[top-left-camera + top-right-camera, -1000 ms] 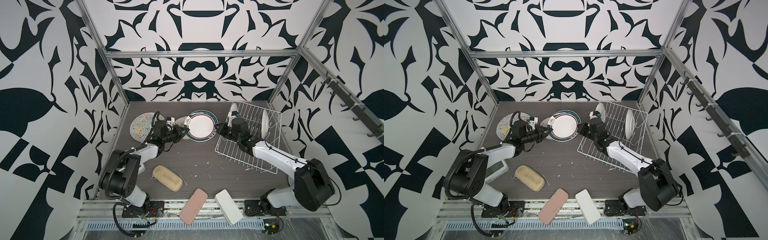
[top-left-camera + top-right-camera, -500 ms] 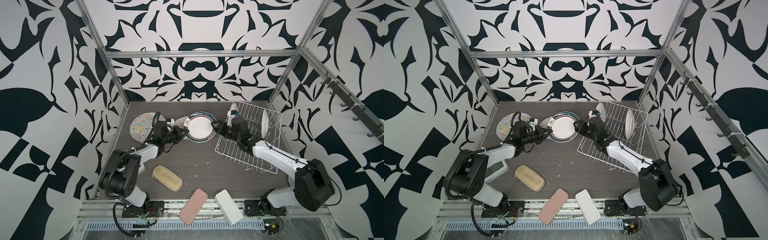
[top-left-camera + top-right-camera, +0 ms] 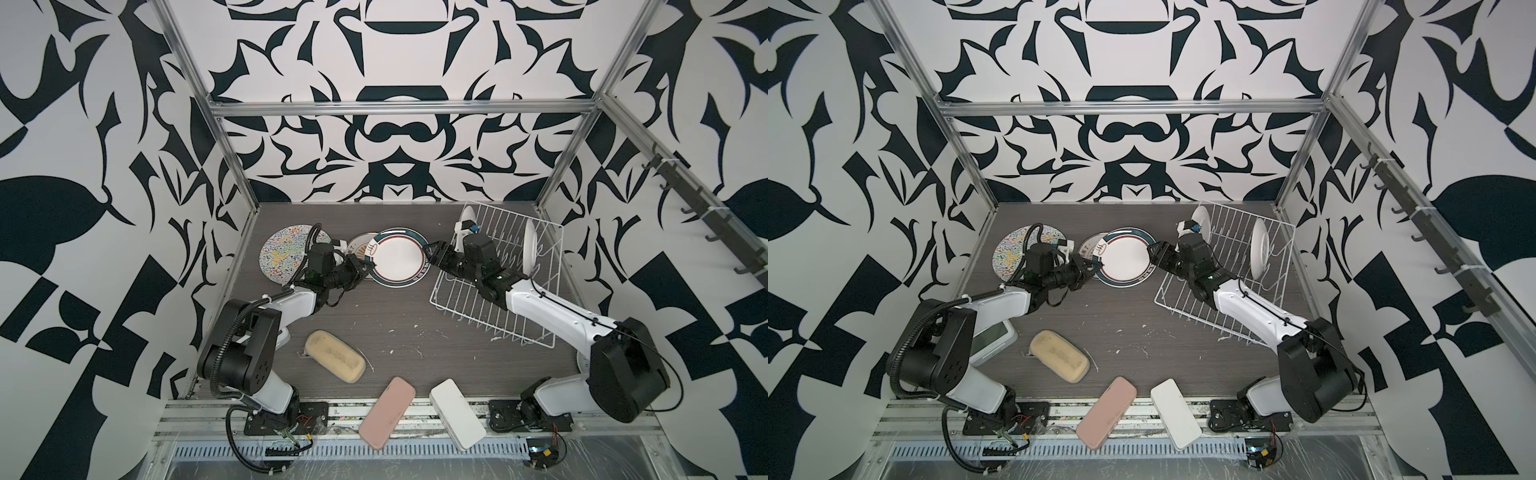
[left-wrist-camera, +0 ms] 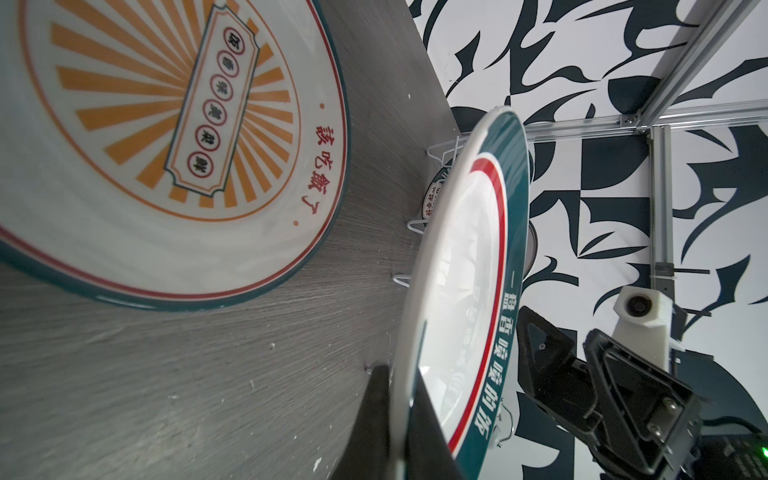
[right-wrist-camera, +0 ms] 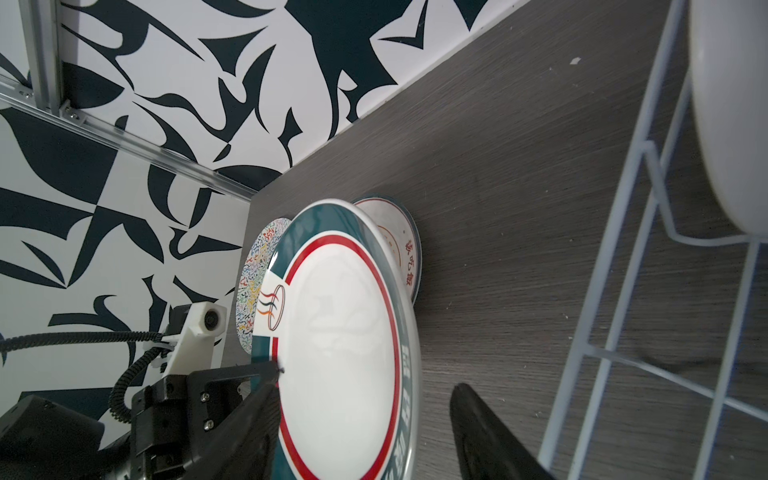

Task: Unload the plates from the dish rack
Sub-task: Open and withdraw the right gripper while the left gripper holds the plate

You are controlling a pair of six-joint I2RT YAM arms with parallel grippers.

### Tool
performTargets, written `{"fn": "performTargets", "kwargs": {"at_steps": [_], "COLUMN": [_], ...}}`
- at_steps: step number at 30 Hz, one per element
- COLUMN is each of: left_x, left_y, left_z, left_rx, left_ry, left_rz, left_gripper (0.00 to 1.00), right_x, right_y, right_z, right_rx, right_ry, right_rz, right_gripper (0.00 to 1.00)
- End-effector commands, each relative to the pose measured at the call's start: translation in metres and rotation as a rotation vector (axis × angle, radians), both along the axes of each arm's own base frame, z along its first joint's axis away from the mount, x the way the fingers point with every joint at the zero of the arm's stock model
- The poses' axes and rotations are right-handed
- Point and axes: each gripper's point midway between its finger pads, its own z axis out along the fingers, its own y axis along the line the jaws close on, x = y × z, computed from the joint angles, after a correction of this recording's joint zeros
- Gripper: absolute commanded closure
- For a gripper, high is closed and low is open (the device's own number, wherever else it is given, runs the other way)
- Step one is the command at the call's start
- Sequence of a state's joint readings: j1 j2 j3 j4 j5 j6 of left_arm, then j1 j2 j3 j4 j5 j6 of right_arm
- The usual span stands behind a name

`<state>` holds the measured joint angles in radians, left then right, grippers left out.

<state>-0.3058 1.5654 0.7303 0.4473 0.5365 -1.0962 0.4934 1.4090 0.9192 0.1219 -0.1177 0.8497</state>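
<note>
In both top views a plate with a green and red rim (image 3: 399, 257) (image 3: 1125, 257) hangs tilted over the table between the two arms. My left gripper (image 3: 365, 268) (image 3: 1094, 266) (image 4: 401, 376) is shut on its rim (image 4: 465, 270). My right gripper (image 3: 430, 249) (image 3: 1154, 253) (image 5: 365, 376) is open, its jaws standing apart either side of the opposite rim (image 5: 345, 353). The squiggle plate (image 3: 284, 253) and the red-character plate (image 3: 359, 245) (image 4: 166, 124) lie flat on the table. The white wire dish rack (image 3: 540, 299) (image 3: 1266, 291) holds two upright plates (image 3: 530, 245) (image 3: 467, 214).
A beige pad (image 3: 334, 353) lies in front of the left arm. A pink pad (image 3: 386, 413) and a white pad (image 3: 457, 413) rest across the front rail. A small white device (image 3: 988, 336) sits by the left arm's base. Patterned walls enclose the table.
My right gripper's jaws have come open off the green-rimmed plate's edge. The left gripper has kept its hold, and the plate has barely shifted.
</note>
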Motion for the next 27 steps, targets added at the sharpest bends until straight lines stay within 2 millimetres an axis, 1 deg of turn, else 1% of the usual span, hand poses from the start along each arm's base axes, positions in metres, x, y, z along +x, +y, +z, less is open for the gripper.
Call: {"fn": "performTargets", "kwargs": {"at_steps": [1,9,12,16,21,27], "left_x": [0.015,0.026,0.031,0.038,0.047,0.062], "left_y": [0.003,0.018,0.023,0.030,0.040,0.051], "left_z": [0.016,0.007,0.003,-0.003,-0.008,-0.021], "left_rx": [-0.005,0.012,0.023,0.069,0.137,0.182], "left_ry": [-0.066,-0.051,-0.051,-0.045,-0.050,-0.032], "left_rz": [0.005,0.034,0.042,0.043,0.054,0.067], "left_gripper": [1.00,1.00,1.00,1.00,1.00,1.00], "right_x": [0.007,0.009,0.010,0.011,0.009,0.004], "right_y": [-0.001,-0.002,-0.002,-0.001,-0.006,-0.013], "right_z": [0.036,0.038,0.038,0.040,0.049,0.059], "right_rx": [0.014,0.007,0.005,-0.010,-0.046,-0.096], "right_ry": [-0.092,-0.102,-0.101,-0.104,-0.121,-0.142], "right_rz": [0.000,0.010,0.014,0.027,0.027,0.027], "right_gripper": [0.31,0.32,0.33,0.34,0.34,0.34]}}
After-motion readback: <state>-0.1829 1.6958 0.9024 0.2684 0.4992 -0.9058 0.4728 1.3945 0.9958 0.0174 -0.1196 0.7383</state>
